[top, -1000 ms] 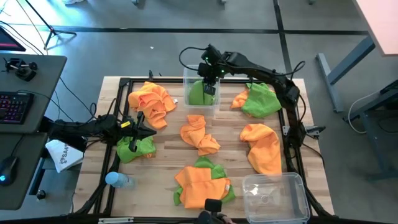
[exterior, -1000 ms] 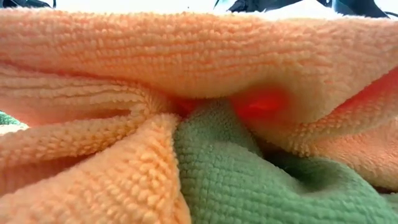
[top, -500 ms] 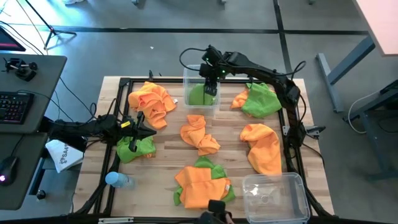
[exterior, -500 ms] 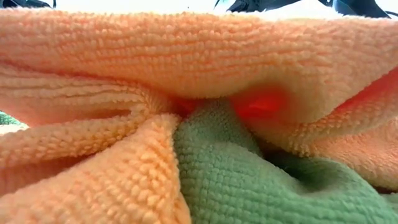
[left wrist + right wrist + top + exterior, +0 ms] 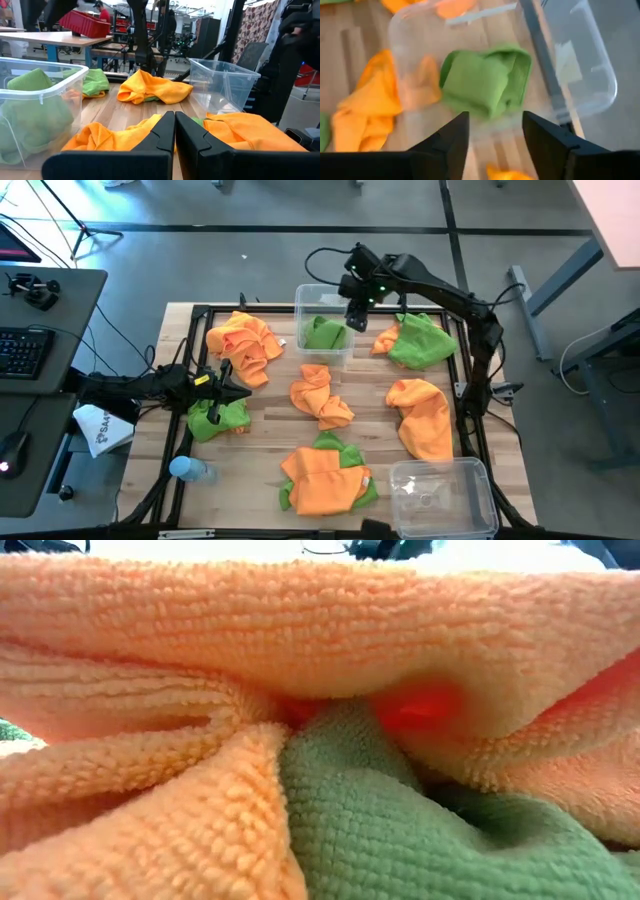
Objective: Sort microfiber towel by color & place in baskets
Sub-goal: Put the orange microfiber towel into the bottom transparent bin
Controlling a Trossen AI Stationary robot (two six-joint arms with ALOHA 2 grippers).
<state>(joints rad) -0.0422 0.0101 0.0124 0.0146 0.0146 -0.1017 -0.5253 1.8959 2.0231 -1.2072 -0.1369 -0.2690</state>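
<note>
Green towel (image 5: 325, 334) is seen lying in the far basket (image 5: 322, 297). Above it the right gripper (image 5: 358, 308) is held with jaws apart and empty. The left gripper (image 5: 235, 392), jaws closed, is kept over the counter (image 5: 270, 420).

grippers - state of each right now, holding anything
Left gripper: shut, holding nothing, beside a green towel.
Right gripper: open, empty, above the basket.

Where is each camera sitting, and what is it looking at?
High view: above the table, looking straight down; shows both arms, the right gripper open over the far basket, the left gripper shut by a green towel.
Low view: at table height, filled by an orange towel over a green one; no arm clearly shows.
Left wrist view: looks across the table past its own shut fingers.
Right wrist view: looks down past its own open fingers.
Shared: both wrist views see the far basket's green towel.
</note>
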